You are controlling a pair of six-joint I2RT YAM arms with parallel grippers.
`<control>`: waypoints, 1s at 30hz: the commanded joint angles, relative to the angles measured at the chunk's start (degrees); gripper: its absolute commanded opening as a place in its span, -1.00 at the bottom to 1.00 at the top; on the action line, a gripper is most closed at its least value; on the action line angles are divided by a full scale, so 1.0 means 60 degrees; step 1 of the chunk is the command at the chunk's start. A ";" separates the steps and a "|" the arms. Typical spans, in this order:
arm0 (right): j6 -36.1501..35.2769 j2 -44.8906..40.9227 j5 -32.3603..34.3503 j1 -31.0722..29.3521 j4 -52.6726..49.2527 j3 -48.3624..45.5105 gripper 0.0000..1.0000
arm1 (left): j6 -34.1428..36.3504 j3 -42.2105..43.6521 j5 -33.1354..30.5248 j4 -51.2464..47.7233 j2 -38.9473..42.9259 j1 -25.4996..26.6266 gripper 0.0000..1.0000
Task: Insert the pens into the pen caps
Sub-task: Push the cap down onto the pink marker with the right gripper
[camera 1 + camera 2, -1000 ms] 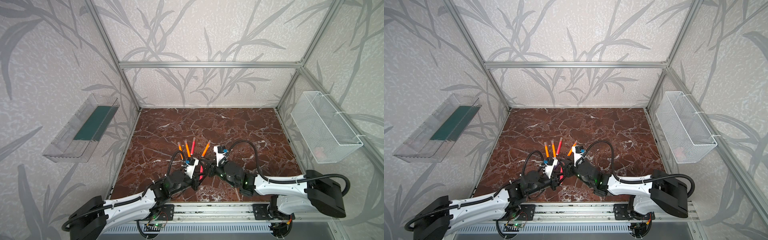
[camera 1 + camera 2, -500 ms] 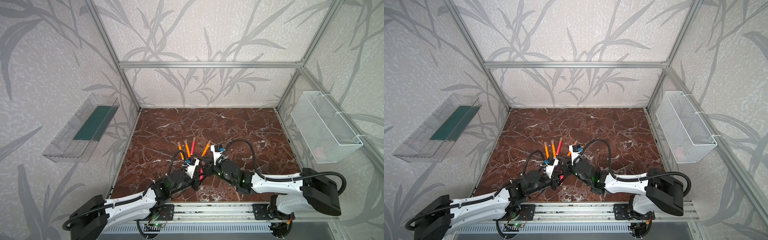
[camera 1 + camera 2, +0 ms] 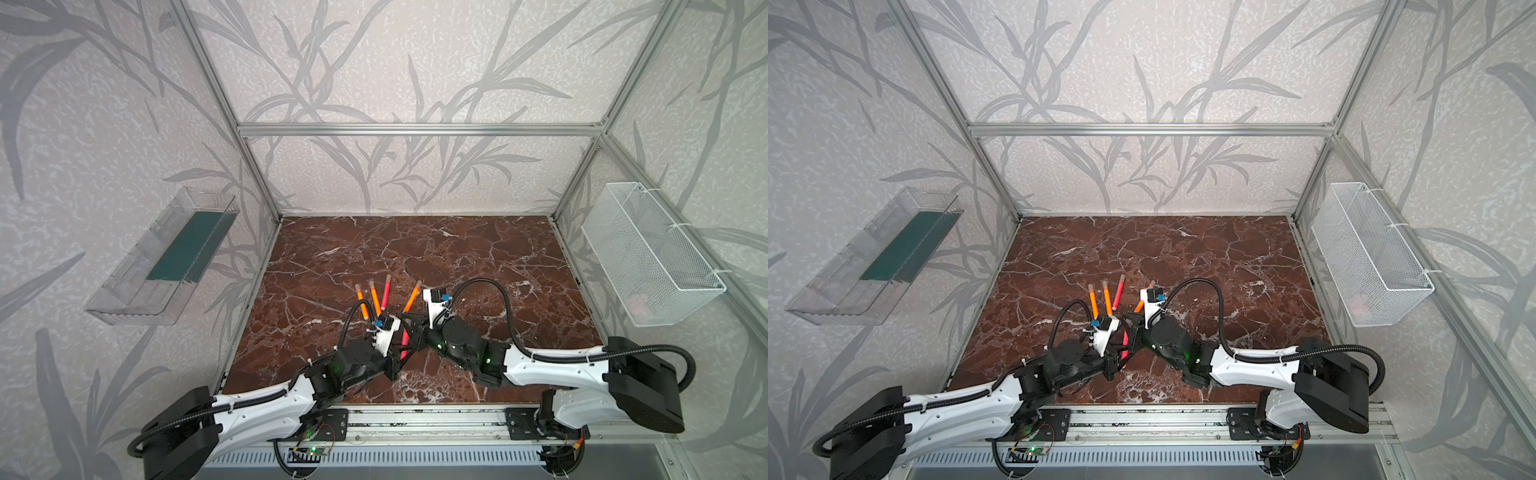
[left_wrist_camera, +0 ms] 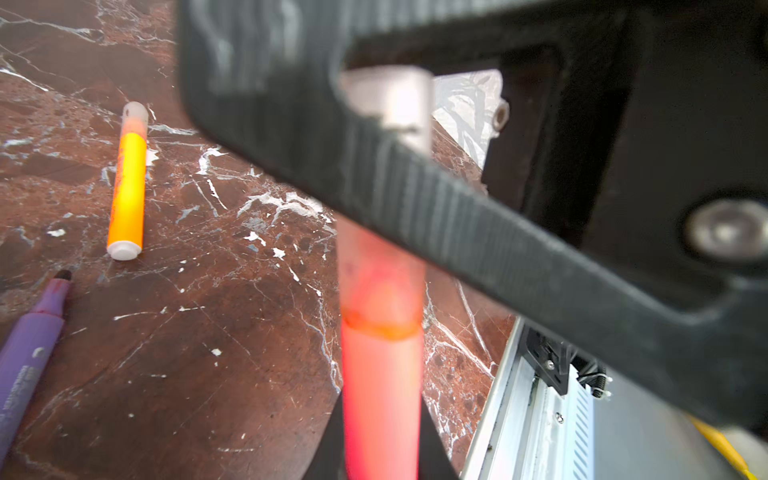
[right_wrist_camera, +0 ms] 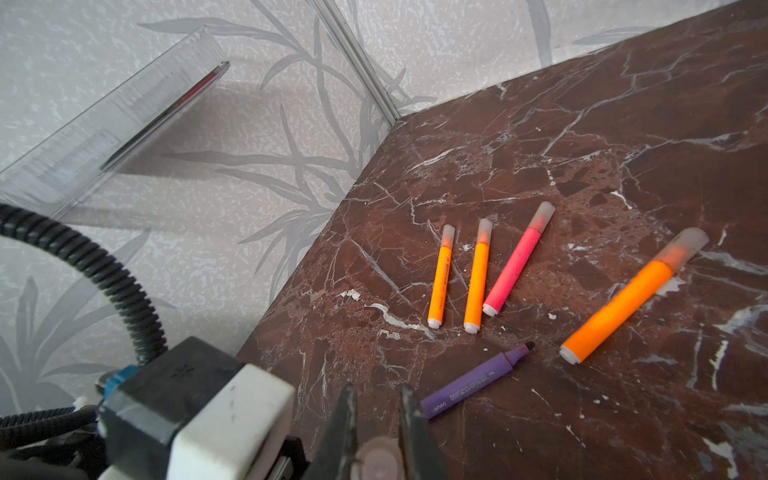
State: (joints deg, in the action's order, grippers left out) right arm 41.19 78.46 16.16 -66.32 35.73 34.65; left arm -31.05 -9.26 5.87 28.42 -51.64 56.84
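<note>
My left gripper (image 4: 380,436) is shut on a red-pink pen (image 4: 380,395), also visible in both top views (image 3: 404,343) (image 3: 1124,345). A pale pen cap (image 4: 386,99) sits over that pen's tip. My right gripper (image 5: 377,415) is shut on this cap (image 5: 378,457), its finger (image 4: 457,232) crossing in front of the pen. The two grippers meet near the table's front middle (image 3: 405,336). A purple pen (image 5: 478,382) lies uncapped beside them. Three orange pens (image 5: 441,276) (image 5: 478,276) (image 5: 631,297) and a pink one (image 5: 517,259) lie capped on the marble.
A clear tray (image 3: 166,257) hangs on the left wall and a white mesh basket (image 3: 648,257) on the right wall. The metal front rail (image 3: 415,415) runs in front of both grippers. Bare marble (image 3: 415,249) stretches to the back wall.
My right gripper has moved left toward the left gripper and shut on the cap at the held pen's tip. The left arm and its pen have stayed put.
</note>
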 commanded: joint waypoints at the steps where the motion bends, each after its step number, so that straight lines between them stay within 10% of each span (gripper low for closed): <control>1: 0.0120 -0.0419 -0.0278 0.0010 -0.0405 -0.0169 -0.98 | 0.0438 -0.0556 -0.0790 -0.0201 -0.0007 -0.0030 -1.00; 15: -0.0387 -0.1868 -0.1641 -0.0038 -0.1554 -0.0957 -1.00 | 0.2391 -0.2263 -0.1652 -0.0287 0.0105 -0.0302 -1.00; 25: -0.1530 -0.1816 -0.2270 -0.0444 0.0166 -0.1869 -1.00 | 0.1380 -0.2923 0.0764 0.0262 -0.0170 -0.2077 -1.00; 30: -0.1377 -0.1695 -0.1422 -0.1002 0.0167 -0.1980 -1.00 | 0.1962 -0.3165 -0.0340 -0.0308 -0.0062 -0.2101 -1.00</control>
State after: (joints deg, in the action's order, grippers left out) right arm 34.41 66.96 15.31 -65.95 45.76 26.30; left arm -15.68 -22.17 21.26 17.06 -53.45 49.17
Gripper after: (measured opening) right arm 0.165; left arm 0.157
